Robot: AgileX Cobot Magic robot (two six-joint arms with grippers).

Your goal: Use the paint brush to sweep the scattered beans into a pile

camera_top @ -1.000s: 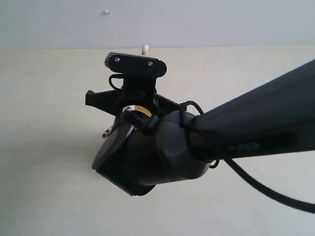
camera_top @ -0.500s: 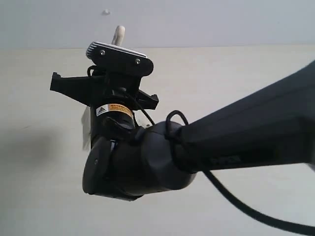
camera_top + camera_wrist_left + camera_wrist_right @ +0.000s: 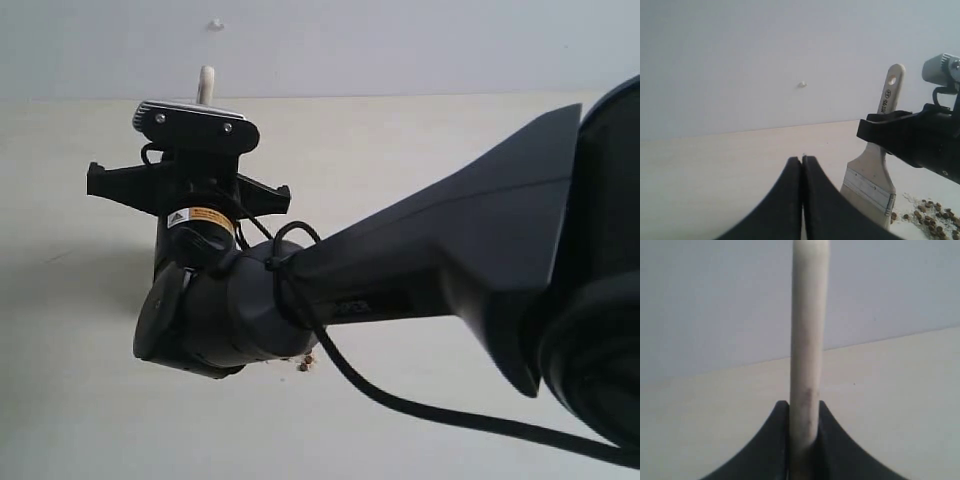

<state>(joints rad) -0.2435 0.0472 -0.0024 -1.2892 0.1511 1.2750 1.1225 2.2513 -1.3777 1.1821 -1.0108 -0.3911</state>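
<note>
The paint brush [image 3: 874, 167] stands upright on the pale table, handle up, silver ferrule [image 3: 868, 188] low. My right gripper [image 3: 804, 407] is shut on its wooden handle [image 3: 809, 340], which rises between the two black fingers. In the exterior view only the handle's tip [image 3: 206, 82] shows above the right wrist. The beans [image 3: 931, 214] lie scattered beside the brush's lower end; a few beans [image 3: 305, 365] peek out under the right arm. My left gripper [image 3: 801, 159] is shut on nothing, a little way from the brush and well above the table.
The right arm [image 3: 420, 270] fills much of the exterior view and hides the bristles and most of the table behind it. A pale wall [image 3: 400, 45] runs along the table's far edge. A cable [image 3: 400, 405] hangs under the arm.
The right wrist has swung left with the brush still in its grip. A few beans now show under the arm. Both grippers stay shut as before.
</note>
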